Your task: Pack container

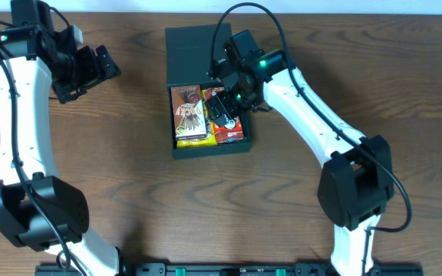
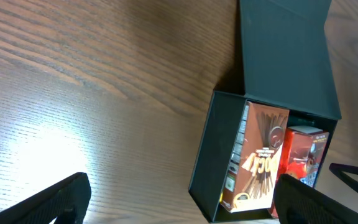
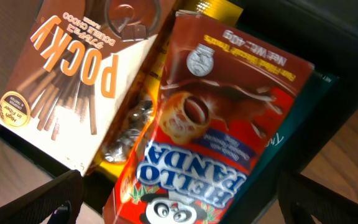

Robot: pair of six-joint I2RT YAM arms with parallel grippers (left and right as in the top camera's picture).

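Observation:
The container (image 1: 176, 115), a dark teal-black box with its flap lid (image 1: 194, 54) folded back, sits at the table's middle. It holds a brown Pocky box (image 1: 189, 107), a red Hello Panda packet (image 1: 229, 129) and yellow packets beneath. My right gripper (image 1: 222, 103) hovers open just above the Hello Panda packet (image 3: 222, 124), fingers on either side, next to the Pocky box (image 3: 73, 68). My left gripper (image 1: 90, 69) is open and empty, up at the far left, well away from the container (image 2: 219, 155). The left wrist view shows the Pocky box (image 2: 263, 155) inside.
The wooden table (image 1: 113, 176) surrounds the container. The lid (image 2: 288, 56) lies flat behind the box. A dark rail runs along the front table edge (image 1: 229, 268). A bright glare patch lies on the wood in the left wrist view (image 2: 36, 155).

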